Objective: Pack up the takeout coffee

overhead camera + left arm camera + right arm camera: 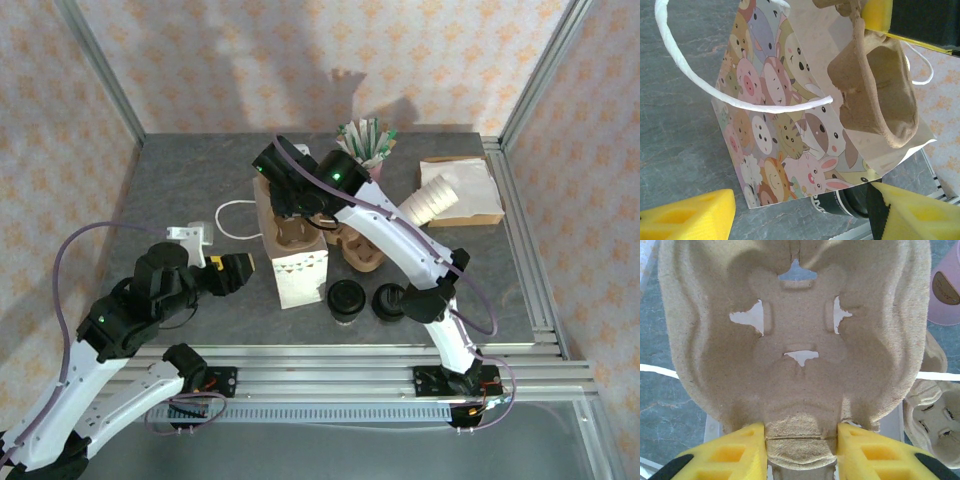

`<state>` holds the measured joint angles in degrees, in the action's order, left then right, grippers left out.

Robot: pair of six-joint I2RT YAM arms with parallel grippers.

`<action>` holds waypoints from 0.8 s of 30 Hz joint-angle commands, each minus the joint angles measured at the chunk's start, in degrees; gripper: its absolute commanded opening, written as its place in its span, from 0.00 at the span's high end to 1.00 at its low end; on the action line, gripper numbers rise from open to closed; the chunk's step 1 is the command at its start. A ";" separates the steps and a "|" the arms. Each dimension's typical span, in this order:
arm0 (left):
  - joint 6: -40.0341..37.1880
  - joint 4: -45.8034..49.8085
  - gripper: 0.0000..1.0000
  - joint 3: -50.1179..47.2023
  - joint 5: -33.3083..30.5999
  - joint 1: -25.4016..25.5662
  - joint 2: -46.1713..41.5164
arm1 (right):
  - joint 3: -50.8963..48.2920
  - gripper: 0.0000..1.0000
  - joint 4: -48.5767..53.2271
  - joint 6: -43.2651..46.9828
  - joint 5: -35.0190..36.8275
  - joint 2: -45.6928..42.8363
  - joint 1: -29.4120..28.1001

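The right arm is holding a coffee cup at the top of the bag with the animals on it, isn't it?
Not a coffee cup. The right gripper is pinching the brown cup carrier at the top of the animal bag; the right wrist view shows its yellow fingers clamped on the carrier's edge. The lidded coffee cup stands on the table.

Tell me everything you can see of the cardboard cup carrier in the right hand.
The cup carrier is brown moulded pulp, rough and fibrous, with a deep empty cup well cut by slits at its base. The right hand pinches its rim between yellow fingers. It sits in the mouth of the cartoon-animal paper bag, partly sticking out.
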<state>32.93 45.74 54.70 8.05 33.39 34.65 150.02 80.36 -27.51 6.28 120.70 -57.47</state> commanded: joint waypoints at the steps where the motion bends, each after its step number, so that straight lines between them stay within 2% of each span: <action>1: 0.08 -0.03 0.29 -0.24 -1.46 0.23 0.15 | 1.84 0.63 -1.41 -1.54 1.69 0.80 -0.36; 13: 0.56 -0.64 0.29 -0.56 -0.81 0.22 0.77 | 1.87 0.64 -2.53 -2.59 2.81 0.85 -0.51; 24: 1.09 -1.18 0.29 -0.37 -0.84 0.27 0.93 | 2.12 0.65 -1.78 -2.29 6.68 0.11 -3.87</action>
<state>33.15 45.65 54.54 8.08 33.39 35.42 150.02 78.15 -28.97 9.47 121.32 -60.82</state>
